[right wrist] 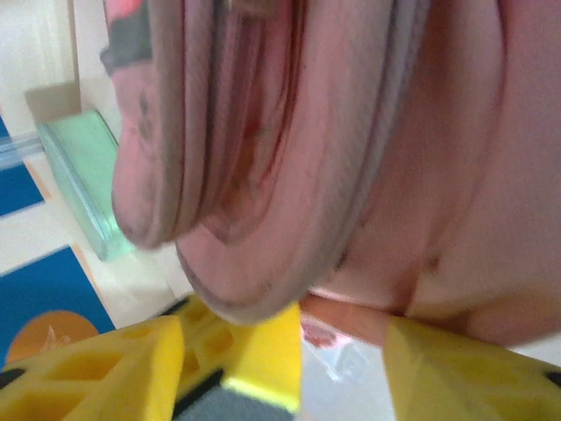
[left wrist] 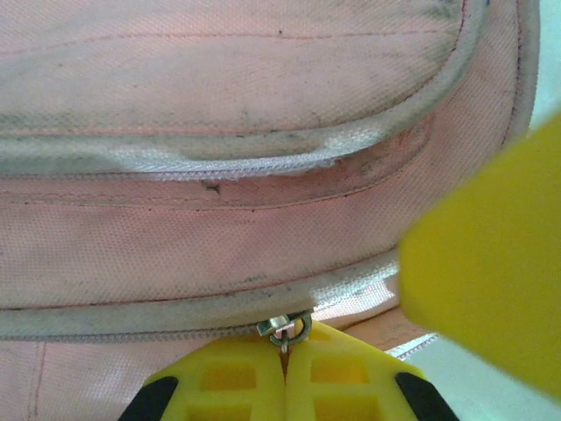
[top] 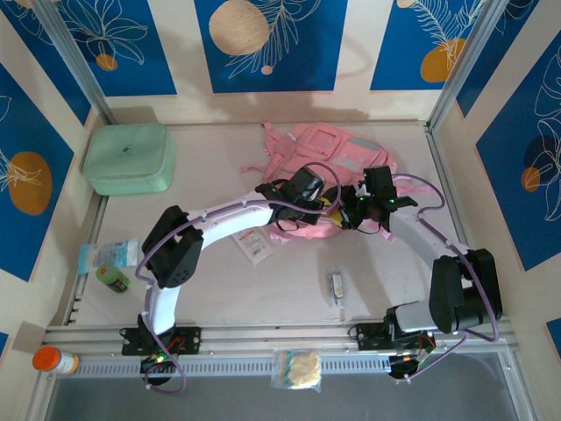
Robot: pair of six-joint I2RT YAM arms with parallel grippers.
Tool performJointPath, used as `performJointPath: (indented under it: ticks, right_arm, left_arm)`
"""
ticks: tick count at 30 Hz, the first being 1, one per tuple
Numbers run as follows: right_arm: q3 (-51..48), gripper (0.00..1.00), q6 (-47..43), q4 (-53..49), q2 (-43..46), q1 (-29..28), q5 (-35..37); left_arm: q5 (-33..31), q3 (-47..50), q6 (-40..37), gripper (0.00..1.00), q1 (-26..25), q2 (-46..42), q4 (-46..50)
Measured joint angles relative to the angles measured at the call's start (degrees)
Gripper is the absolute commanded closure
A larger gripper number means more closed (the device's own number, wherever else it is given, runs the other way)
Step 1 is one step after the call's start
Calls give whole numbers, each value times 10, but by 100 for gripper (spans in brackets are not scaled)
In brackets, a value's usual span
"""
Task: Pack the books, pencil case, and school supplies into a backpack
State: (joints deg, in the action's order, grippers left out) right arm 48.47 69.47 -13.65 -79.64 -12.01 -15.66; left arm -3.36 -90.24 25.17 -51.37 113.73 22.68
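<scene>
Left jaws clamp the metal zipper pull (left wrist: 283, 328) on the pale pink fabric backpack (left wrist: 219, 237); right jaws stand apart beside it; best draw steadily along the track.

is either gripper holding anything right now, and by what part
The left gripper is shut on the backpack's zipper pull. The right gripper is open at the backpack and seems to grip nothing.

Pale pink backpack (top: 324, 153) with grey-smudged piping, silver zip ring (left wrist: 285, 329) at the bright yellow left tool (left wrist: 285, 373), right tool (right wrist: 337, 346) yellow too, mint-green case (top: 129, 158) well left of the left tool, white pouch (top: 254, 246) with red print, cream worktop (top: 263, 298), blue walls (top: 263, 70) with white leaf outlines.
</scene>
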Motion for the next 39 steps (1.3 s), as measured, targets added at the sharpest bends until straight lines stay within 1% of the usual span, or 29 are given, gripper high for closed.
performJointPath:
  ticks: [2, 3, 4, 7, 10, 12, 16, 20, 24, 26, 28, 30, 32, 34, 35, 37, 39]
  right_arm:
    - [1, 55, 22, 26, -21, 0, 9]
    - [4, 61, 29, 33, -37, -2, 9]
    - [12, 69, 32, 32, -53, -6, 10]
    - [55, 90, 27, 23, -97, -24, 18]
    - [96, 100, 4, 15, -123, -46, 24]
    - [120, 100, -21, -2, -135, -60, 26]
    - [165, 100, -105, -55, -145, -80, 10]
    - [171, 100, -196, -97, -141, -69, -29]
    - [171, 100, -273, -171, -131, -10, -83]
    - [180, 100, -295, -201, -136, 24, -111]
    - [209, 100, -317, -232, -155, 63, -132]
    - [250, 100, -337, -256, -184, 86, -133]
    - [283, 100, -353, -263, -208, 97, -128]
    - [297, 100, -361, -260, -220, 101, -122]
    - [297, 93, -361, -257, -222, 102, -122]
    - [296, 77, -353, -256, -222, 102, -123]
    - [289, 62, -339, -243, -217, 101, -117]
  left_arm:
    - [2, 2, 0, 100, 0, 0, -3]
    - [2, 3, 0, 100, 0, 0, -4]
    - [2, 3, 0, 100, 1, -1, -4]
    - [-5, 12, 0, 100, 4, -3, -4]
    - [-21, 38, 0, 100, 17, -18, -12]
    - [-35, 60, 4, 100, 19, -39, -17]
    - [-46, 117, 31, 100, 19, -95, -28]
    - [-44, 140, 63, 100, -2, -122, -30]
    - [-40, 147, 93, 100, -35, -122, -61]
    - [-40, 147, 99, 100, -40, -121, -69]
    - [-39, 150, 102, 100, -30, -121, -71]
    - [-34, 157, 102, 100, -13, -121, -73]
    - [-25, 169, 101, 100, 9, -121, -74]
    - [-14, 186, 99, 100, 30, -121, -78]
    - [-9, 194, 98, 100, 40, -121, -81]
    - [7, 204, 93, 100, 55, -121, -88]
    - [20, 203, 90, 100, 58, -121, -91]
